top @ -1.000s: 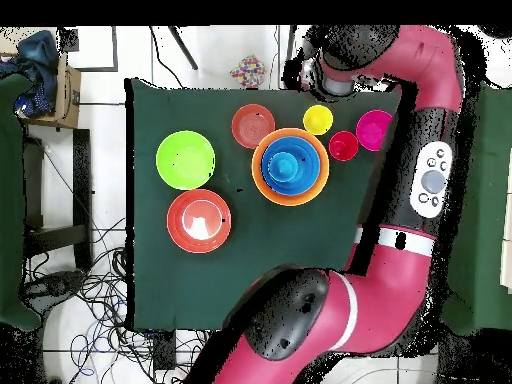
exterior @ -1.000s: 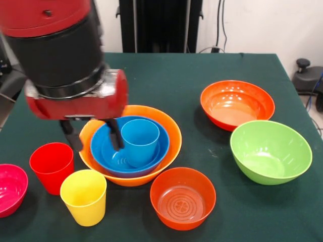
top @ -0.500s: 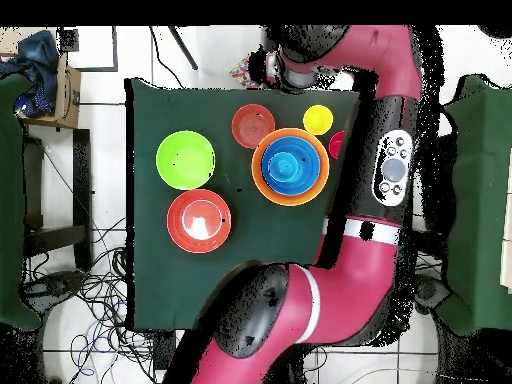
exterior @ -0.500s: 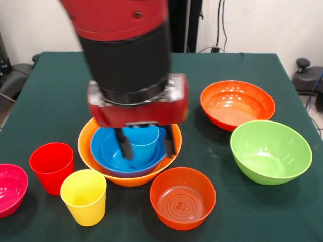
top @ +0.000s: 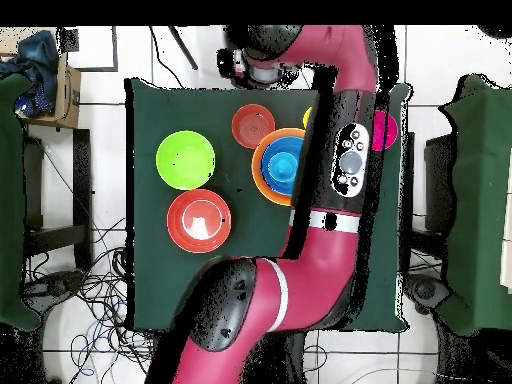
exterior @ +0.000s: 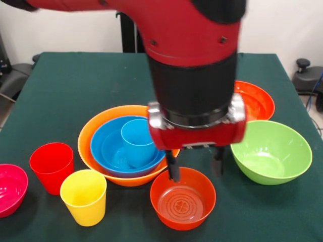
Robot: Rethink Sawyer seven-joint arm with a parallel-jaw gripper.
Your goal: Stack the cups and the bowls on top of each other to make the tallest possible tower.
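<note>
Blue cup (exterior: pixel 138 142) inside nested bowls (exterior: pixel 101 132).

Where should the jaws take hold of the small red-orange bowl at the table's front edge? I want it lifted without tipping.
Probably by the rim, from straight above. The small red-orange bowl sits upright and open, its thin rim exposed all round, with clear cloth on its far-right side. The gripper already hangs open high above the table on the bowl's near side, so one jaw could drop inside the wall and one outside.
</note>
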